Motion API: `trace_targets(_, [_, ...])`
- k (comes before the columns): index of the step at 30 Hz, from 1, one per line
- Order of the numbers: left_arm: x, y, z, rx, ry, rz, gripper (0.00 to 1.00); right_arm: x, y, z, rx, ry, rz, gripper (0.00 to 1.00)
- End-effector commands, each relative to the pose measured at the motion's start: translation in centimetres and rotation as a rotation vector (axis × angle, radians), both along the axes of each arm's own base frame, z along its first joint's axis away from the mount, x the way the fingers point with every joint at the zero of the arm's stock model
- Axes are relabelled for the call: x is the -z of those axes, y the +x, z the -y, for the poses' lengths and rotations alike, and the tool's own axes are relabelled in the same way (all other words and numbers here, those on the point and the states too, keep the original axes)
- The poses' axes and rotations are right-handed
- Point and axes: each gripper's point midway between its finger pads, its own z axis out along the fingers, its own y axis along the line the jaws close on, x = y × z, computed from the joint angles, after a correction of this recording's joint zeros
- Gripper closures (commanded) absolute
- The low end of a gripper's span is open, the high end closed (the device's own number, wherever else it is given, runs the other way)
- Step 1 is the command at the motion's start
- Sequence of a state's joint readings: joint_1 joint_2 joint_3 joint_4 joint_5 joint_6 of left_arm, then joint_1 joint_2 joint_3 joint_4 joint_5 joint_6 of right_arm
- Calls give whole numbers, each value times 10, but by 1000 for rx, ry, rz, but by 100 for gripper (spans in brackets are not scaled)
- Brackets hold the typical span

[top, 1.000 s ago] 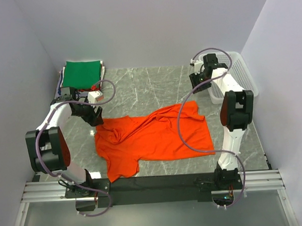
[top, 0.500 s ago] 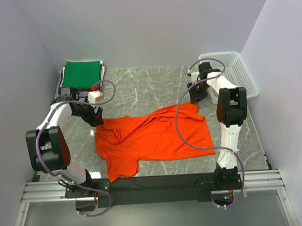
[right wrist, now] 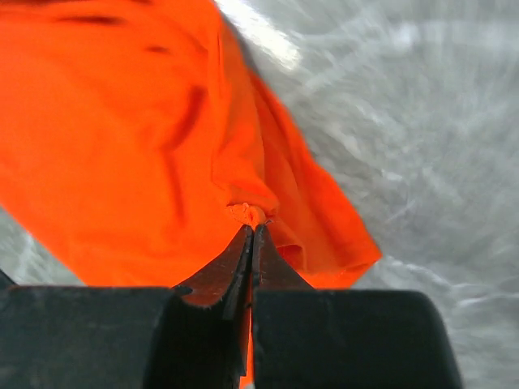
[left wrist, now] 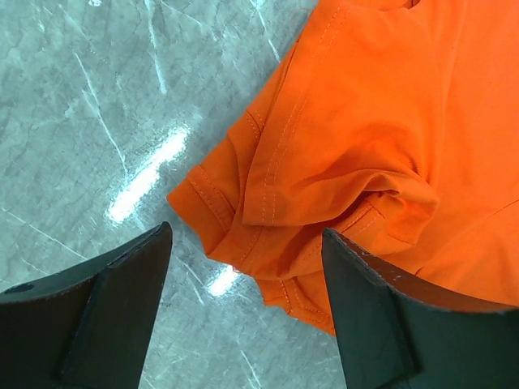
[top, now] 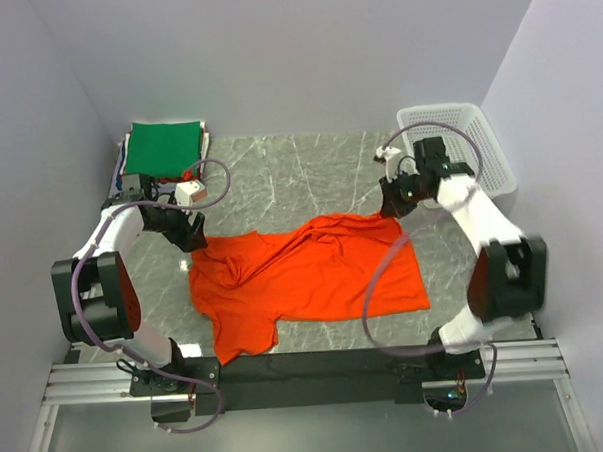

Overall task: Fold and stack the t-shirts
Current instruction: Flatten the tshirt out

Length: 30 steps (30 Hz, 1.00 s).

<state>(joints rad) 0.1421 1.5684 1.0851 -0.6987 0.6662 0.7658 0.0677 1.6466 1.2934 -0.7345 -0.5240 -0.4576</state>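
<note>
1. Marble-patterned table (top: pixel 279 167) carries everything. The middle is given over to spreading a garment, and finished work sits in the far corner.
2. Orange t-shirt (top: pixel 313 270) lies across the centre of the table. It is mostly opened out but rumpled, with ridges running toward its left side and one sleeve trailing toward the near edge. Judging by this, it is being flattened and no fold has been made yet.
3. White lattice basket (top: pixel 437 109) stands at the far right corner, apart from the orange cloth. It looks empty.
4. Green t-shirt (top: pixel 165 147) lies folded square on top of a pile (top: pixel 124 159) in the far left corner, with lighter edges showing beneath it. It is probably parked there so the working area is free, and the orange one should end up on top of it.
5. Right gripper (right wrist: pixel 253 231) has its jaws pressed together on a small pinch of orange cloth at the shirt's far right corner. Holding it there should allow that edge to be drawn taut.
6. Left gripper (left wrist: pixel 243 308) hangs low over the bunched far-left corner with its jaws spread wide and one dark finger (left wrist: pixel 105 316) on either side of the hem. It grips nothing. It looks placed to close on the matching corner.
</note>
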Motion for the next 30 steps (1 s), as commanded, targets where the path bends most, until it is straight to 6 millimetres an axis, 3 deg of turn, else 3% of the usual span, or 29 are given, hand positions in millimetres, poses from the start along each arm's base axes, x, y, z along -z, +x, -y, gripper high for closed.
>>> trace_targets(1, [-17,8,5,10,-23,57,20,-20,-35,-26,-247,-33,204,100])
trace_targets(2, [-16,8,6,9,-27,55,20,-5,-55,-21,-270,-87,197,100])
trace_targets(5, [-15,9,6,5,-34,51,20,26,-90,-21,-395,-190,204,100])
trace_targets(7, [-14,10,6,6,-37,45,20,36,-98,-16,-436,-255,218,99])
trace_targets(8, [-15,11,6,4,-38,46,20,42,-104,-12,-442,-275,218,93])
trace_targets(9, [-15,12,6,3,-40,44,20,44,-104,-7,-437,-304,220,71])
trace_targets(12, [-15,13,7,4,-46,41,20,44,-102,-4,-400,-318,214,50])
trace_targets(17, [-15,15,7,5,-51,36,20,33,-99,-18,-378,-252,187,49])
trace_targets(22, [-15,15,7,7,-44,39,20,45,-106,-30,-376,-244,49,59])
trace_targets(30, [-13,13,5,2,-35,37,19,71,-124,-41,-364,-313,-113,58])
